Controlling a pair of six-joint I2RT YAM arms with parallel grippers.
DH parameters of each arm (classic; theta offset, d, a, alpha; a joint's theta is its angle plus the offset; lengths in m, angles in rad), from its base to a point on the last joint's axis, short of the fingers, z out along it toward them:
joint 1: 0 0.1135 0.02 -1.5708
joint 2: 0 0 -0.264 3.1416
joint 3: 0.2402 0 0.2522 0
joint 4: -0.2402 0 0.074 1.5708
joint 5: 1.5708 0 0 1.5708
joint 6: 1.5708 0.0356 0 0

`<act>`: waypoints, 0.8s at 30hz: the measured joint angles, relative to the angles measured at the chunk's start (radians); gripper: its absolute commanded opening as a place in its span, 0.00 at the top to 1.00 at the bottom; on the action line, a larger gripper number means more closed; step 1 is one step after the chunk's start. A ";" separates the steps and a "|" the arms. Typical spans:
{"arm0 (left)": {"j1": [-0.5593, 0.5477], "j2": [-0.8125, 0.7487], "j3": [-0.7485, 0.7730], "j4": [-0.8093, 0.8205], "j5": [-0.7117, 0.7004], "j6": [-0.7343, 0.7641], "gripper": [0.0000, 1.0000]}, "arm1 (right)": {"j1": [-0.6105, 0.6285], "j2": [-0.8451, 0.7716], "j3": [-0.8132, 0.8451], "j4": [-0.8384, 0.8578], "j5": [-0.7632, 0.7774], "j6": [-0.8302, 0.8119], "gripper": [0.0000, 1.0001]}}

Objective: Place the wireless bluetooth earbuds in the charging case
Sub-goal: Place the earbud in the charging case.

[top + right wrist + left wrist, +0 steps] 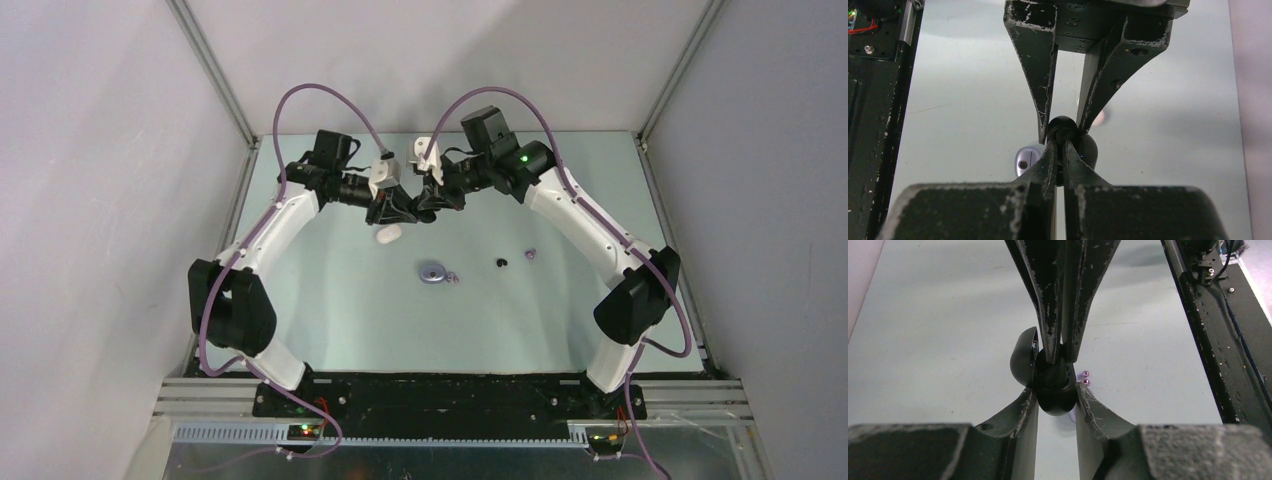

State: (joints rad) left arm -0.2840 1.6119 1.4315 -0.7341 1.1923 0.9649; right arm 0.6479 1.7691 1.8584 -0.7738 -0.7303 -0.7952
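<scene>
My left gripper [1057, 401] is shut on the body of a black charging case [1055, 390], held above the table at the back middle. The case's lid [1024, 362] stands open to the left. My right gripper [1064, 146] is shut, its tips pushed into the case's open mouth [1063, 127]; I cannot see anything between them. In the top view the two grippers [385, 207] [432, 205] meet tip to tip. One black earbud [501, 262] and a lavender earbud [530, 254] lie on the table. Another lavender earbud [452, 278] lies beside a lavender case.
A lavender case [432, 271] [1025, 161] lies shut on the table below the grippers. A white case [388, 235] lies just under the left gripper. Grey walls and metal rails enclose the table. The black base rail [450, 395] runs along the near edge.
</scene>
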 measured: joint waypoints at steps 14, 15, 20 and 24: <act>0.000 0.006 0.000 0.015 -0.004 -0.034 1.00 | -0.002 0.000 -0.035 0.008 0.007 -0.026 1.00; 0.000 0.006 0.000 0.015 -0.005 -0.033 1.00 | -0.002 0.000 -0.037 0.010 0.007 -0.025 1.00; 0.000 0.006 0.000 0.016 -0.010 -0.033 1.00 | -0.001 0.000 -0.040 0.023 0.007 -0.017 1.00; 0.000 0.006 0.000 0.016 -0.010 -0.031 1.00 | 0.000 0.001 -0.040 0.028 0.007 0.002 1.00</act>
State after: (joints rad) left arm -0.2840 1.6184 1.4315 -0.7185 1.1824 0.9340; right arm 0.6483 1.7699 1.8187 -0.7456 -0.7235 -0.7929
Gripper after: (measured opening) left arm 0.319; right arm 0.038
